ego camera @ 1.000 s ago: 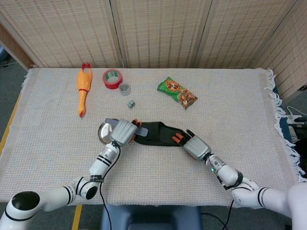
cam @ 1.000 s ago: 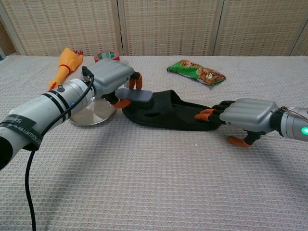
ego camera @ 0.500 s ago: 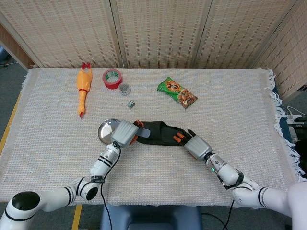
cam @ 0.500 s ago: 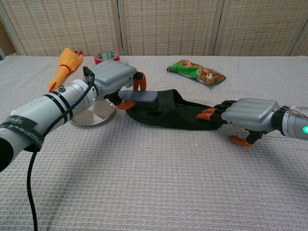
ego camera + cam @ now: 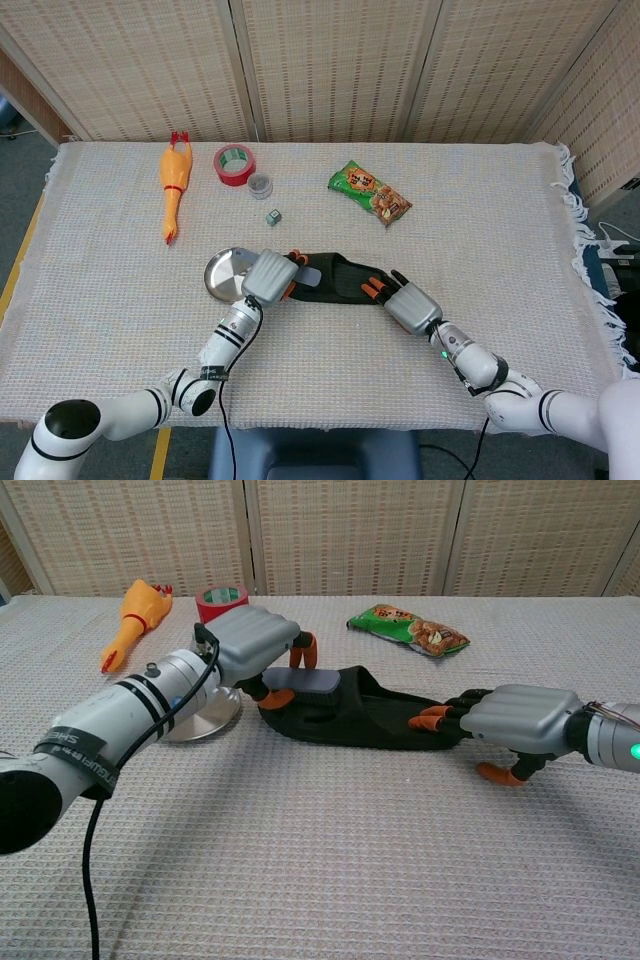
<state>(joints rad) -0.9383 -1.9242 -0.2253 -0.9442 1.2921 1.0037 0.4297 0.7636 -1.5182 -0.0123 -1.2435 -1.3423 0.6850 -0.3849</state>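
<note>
The left hand pinches a grey brush over the black shoe. The right hand grips the shoe's end at 3 o'clock. The shoe lies mid-tabletop, long axis running 9 to 3 o'clock. A metal plate sits at its 9 o'clock end.
</note>
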